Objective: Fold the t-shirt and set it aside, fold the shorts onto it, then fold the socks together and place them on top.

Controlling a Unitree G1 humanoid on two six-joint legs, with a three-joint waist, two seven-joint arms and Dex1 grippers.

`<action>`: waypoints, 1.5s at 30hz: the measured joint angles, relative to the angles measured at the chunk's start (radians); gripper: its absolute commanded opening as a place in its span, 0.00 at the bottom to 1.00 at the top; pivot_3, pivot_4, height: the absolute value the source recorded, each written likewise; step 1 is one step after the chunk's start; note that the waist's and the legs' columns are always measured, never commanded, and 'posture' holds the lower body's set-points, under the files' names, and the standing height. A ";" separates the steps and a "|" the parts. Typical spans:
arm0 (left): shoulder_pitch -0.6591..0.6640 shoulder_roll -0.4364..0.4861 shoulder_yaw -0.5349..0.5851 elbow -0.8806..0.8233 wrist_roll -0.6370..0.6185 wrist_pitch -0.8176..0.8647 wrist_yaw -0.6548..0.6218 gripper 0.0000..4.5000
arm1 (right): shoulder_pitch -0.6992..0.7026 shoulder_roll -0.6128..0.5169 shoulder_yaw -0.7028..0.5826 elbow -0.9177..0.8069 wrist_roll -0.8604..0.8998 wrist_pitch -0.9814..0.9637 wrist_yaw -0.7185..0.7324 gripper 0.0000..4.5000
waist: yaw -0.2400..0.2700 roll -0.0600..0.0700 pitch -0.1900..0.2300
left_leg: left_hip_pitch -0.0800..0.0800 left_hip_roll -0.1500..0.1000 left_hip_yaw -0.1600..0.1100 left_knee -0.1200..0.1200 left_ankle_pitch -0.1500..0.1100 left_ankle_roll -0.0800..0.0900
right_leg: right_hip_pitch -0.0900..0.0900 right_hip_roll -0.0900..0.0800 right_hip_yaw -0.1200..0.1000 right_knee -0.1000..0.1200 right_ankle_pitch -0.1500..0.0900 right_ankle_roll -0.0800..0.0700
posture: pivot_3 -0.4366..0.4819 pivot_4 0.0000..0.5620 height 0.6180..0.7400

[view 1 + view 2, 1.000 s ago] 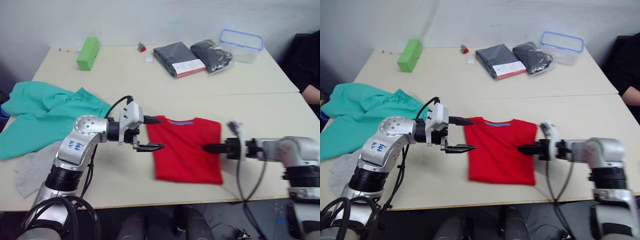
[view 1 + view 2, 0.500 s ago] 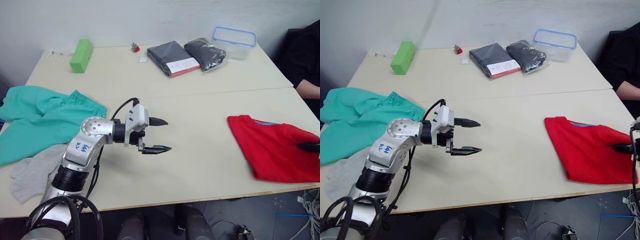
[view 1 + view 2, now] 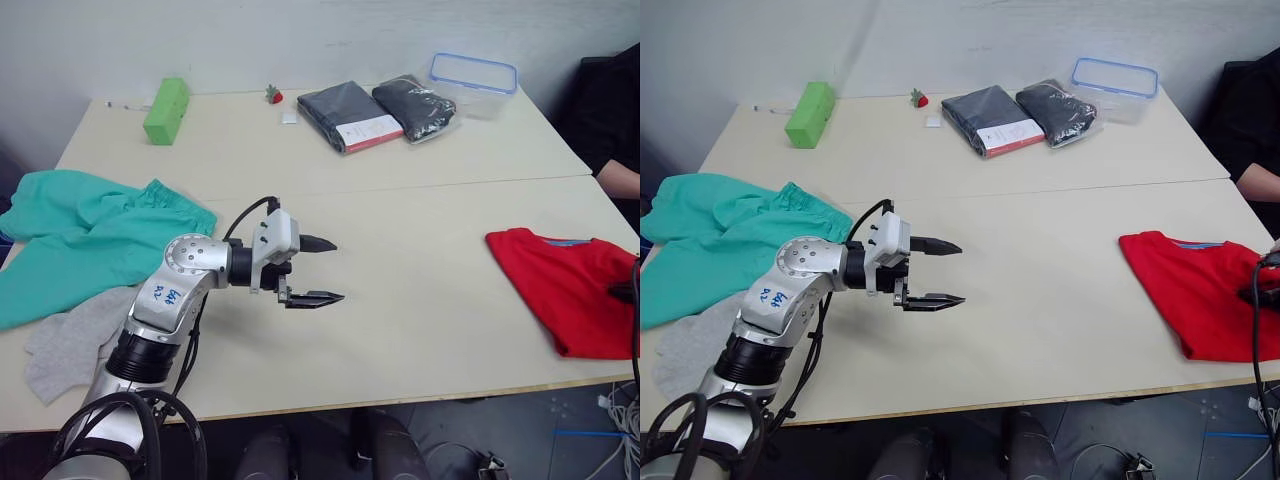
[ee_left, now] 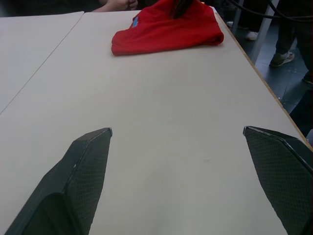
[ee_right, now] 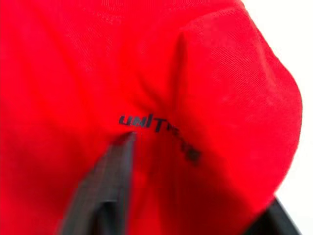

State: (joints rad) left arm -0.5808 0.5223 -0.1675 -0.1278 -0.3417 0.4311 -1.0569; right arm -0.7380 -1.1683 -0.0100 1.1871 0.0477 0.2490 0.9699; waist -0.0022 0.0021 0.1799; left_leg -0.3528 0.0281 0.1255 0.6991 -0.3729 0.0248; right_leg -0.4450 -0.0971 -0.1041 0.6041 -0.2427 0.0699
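Note:
The red t-shirt (image 3: 562, 288) lies folded at the right end of the table, near the front edge. My right gripper (image 5: 200, 171) is on top of it, its two black fingers (image 5: 105, 186) spread apart and a hump of red fabric bulging between them. My left gripper (image 3: 318, 270) hovers open over bare table in the middle, nothing between its fingers. In the left wrist view the t-shirt (image 4: 166, 29) lies far ahead of it. The teal shorts (image 3: 90, 240) are spread out at the left end. The grey socks (image 3: 65, 340) lie just in front of them.
Along the back stand a green block (image 3: 166, 97), a small red object (image 3: 272, 95), two dark packaged garments (image 3: 350, 115) and a lidded plastic container (image 3: 473, 85). A person (image 3: 620, 130) sits at the right end. A seam (image 3: 420, 188) crosses the table.
The right gripper has dragged the t-shirt from the table's middle to its right end, and its fingers have spread apart. The left arm has stayed in place. The camera shifted slightly.

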 measured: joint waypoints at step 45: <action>0.202 0.287 0.220 0.112 0.311 0.104 0.468 1.00 | 0.223 0.520 0.059 -1.547 0.562 0.392 0.065 1.00 | 0.023 0.000 0.001 | -0.001 0.000 -0.005 0.000 0.000 -0.001 | -0.001 -0.002 -0.006 0.007 -0.001 -0.002 | 0.48 0.27 1.00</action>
State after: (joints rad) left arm -0.3783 0.8092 0.0525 -0.0153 -0.0310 0.5353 -0.5887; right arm -0.5145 -0.6480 0.0490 -0.3596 0.6101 0.6411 1.0353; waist 0.0204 0.0018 0.1809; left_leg -0.3542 0.0282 0.1202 0.6991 -0.3731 0.0235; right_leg -0.4461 -0.0987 -0.1103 0.6106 -0.2436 0.0676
